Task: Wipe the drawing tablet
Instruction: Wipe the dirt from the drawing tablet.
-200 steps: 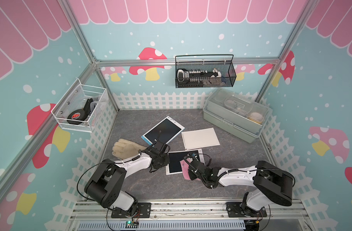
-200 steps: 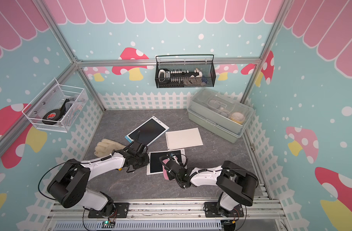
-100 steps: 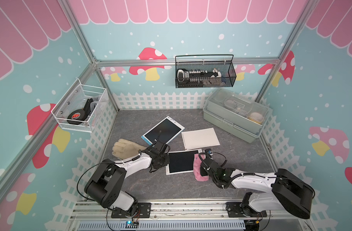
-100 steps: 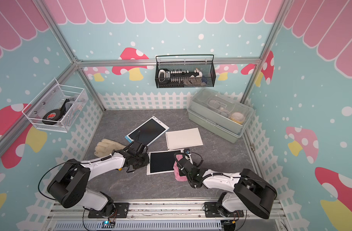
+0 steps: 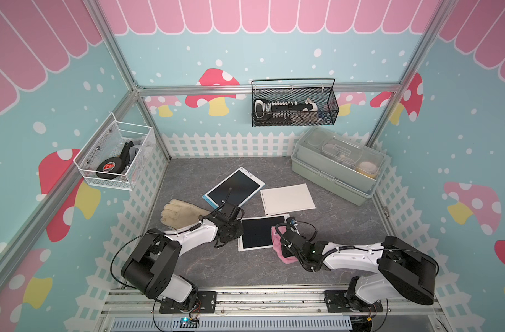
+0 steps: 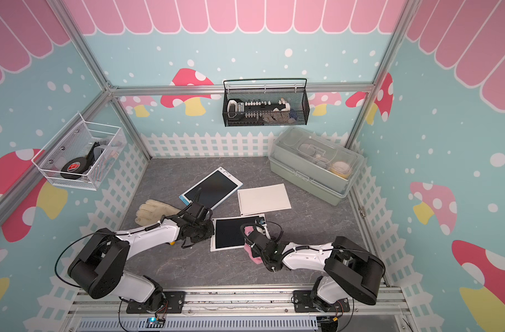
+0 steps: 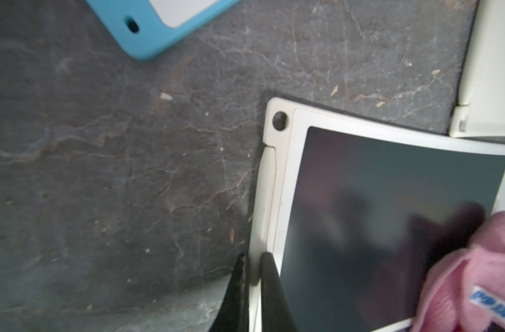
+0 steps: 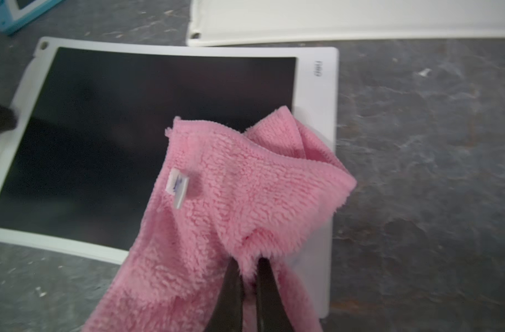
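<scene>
The drawing tablet [image 5: 257, 234], white-framed with a dark screen, lies flat on the grey floor in both top views [image 6: 229, 233]. My left gripper [image 7: 252, 257] is shut on the tablet's [image 7: 374, 215] left rim, one finger on either side of the thin edge. My right gripper [image 8: 248, 261] is shut on a fluffy pink cloth [image 8: 245, 195]. The cloth drapes over the right end of the tablet [image 8: 116, 143] and onto the floor beside it. In a top view the cloth [image 5: 285, 255] shows under the right wrist. Most of the screen is uncovered.
A blue-framed tablet [image 5: 234, 186] and a white board [image 5: 287, 199] lie just behind the drawing tablet. A beige glove [image 5: 179, 215] lies to its left. A lidded grey-green box [image 5: 336, 169] stands at back right. Wire baskets [image 5: 294, 106] [image 5: 116, 158] hang on the walls.
My right gripper has dragged the pink cloth rightward across the screen, a little nearer to the right edge. The left gripper has stayed clamped on the rim.
</scene>
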